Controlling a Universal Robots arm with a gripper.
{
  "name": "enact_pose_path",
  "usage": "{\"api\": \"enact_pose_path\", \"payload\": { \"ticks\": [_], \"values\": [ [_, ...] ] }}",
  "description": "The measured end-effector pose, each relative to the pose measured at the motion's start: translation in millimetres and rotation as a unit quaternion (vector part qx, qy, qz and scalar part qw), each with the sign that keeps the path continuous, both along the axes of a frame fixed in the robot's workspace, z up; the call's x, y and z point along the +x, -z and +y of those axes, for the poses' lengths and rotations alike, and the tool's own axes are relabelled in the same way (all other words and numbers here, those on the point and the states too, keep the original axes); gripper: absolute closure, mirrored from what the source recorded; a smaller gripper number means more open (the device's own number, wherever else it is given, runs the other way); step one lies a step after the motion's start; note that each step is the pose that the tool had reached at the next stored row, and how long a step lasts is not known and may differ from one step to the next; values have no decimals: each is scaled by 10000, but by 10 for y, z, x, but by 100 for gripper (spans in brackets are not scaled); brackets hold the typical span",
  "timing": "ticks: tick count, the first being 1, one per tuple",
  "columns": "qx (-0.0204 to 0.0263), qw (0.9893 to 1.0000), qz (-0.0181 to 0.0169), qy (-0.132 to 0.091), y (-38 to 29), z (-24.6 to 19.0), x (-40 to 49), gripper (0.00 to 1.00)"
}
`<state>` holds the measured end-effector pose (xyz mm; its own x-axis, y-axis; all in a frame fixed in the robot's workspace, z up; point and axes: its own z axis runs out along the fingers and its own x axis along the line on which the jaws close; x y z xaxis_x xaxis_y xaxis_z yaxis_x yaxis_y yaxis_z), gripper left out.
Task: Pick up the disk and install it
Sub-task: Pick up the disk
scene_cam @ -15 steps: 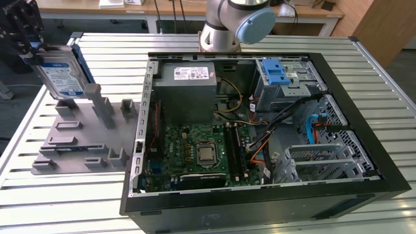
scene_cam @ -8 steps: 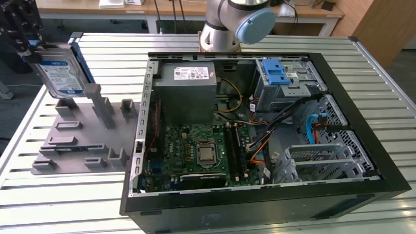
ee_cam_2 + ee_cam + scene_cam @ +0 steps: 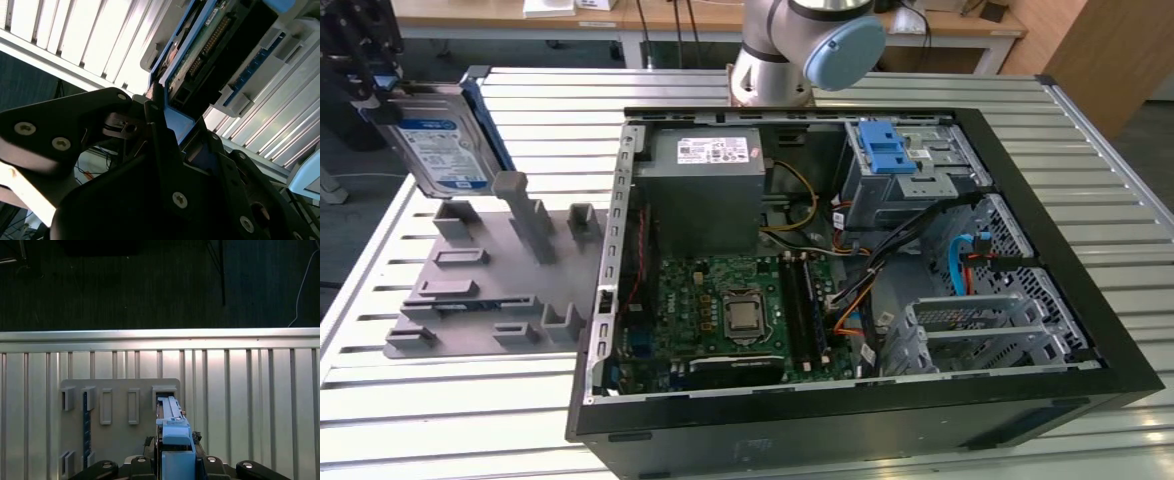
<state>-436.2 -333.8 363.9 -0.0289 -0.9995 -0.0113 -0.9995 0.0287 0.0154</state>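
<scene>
Though clamped in pincer (image 3: 162,105) and lifted, not yet installed | holding disk (image 3: 443,150) upright above grey rack (image 3: 467,270) on slatted surface (image 3: 480,420) | well apart from open computer case (image 3: 854,422) (pick done, install left)

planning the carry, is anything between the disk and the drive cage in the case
The case's side wall and the grey power supply lie between the gripped disk and the drive cage; above them nothing visible does.
</scene>
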Motion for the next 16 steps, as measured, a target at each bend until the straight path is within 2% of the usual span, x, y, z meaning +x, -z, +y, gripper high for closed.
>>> {"api": "enact_pose_path", "payload": {
  "ticks": [16],
  "values": [
    [0,10000,0,0,-128,2,0,64]
  ]
}}
